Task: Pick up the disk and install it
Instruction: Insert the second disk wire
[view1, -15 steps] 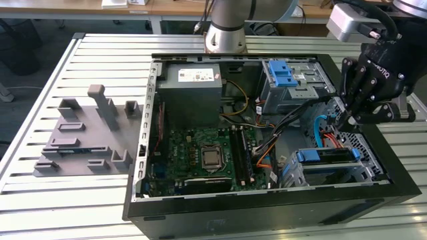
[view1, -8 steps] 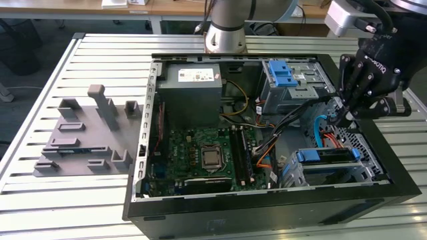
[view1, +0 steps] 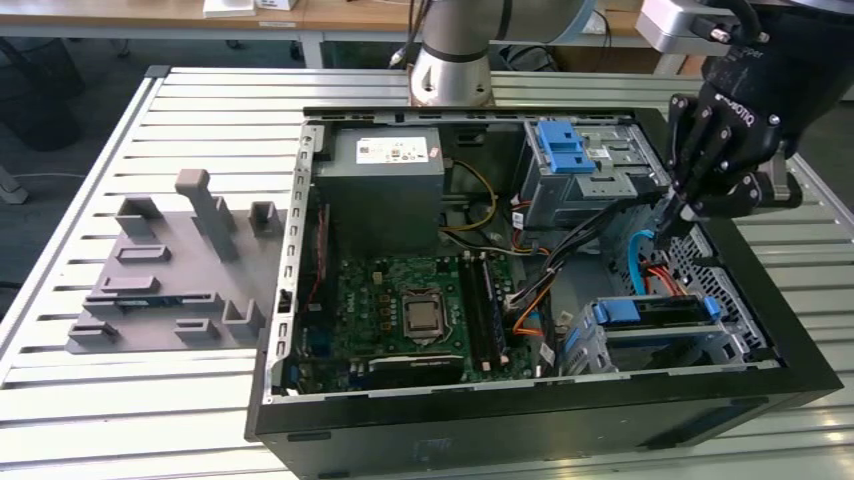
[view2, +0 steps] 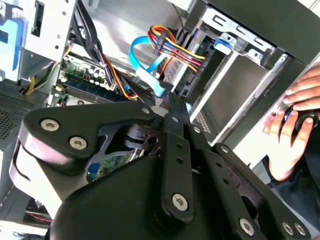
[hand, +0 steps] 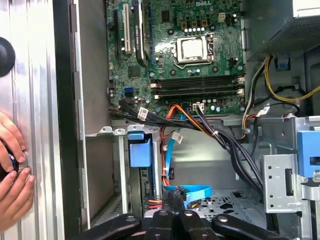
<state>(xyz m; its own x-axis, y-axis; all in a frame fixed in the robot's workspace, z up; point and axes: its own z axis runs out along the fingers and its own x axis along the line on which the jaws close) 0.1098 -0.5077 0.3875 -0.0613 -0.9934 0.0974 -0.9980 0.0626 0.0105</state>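
So the hand (view1: 681, 218) is seen inside the open computer case (view1: 534, 425), towards the exterior view's right, fingertips pinched together with nothing visibly caught between them, right by a blue flat cable (view1: 638, 255). The disk (view1: 650, 312) is found slotted edge-on in the metal drive bay (view1: 727, 345) at the case's near right corner, just below the hand. The case is parked on a slatted surface (view1: 160, 400).

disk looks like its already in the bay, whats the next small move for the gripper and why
Probably a short nudge of the gripper toward the disk. The disk's blue carrier sits in the lower bay, while the closed fingertips hover by the loose end of the blue cable, apart from the disk.
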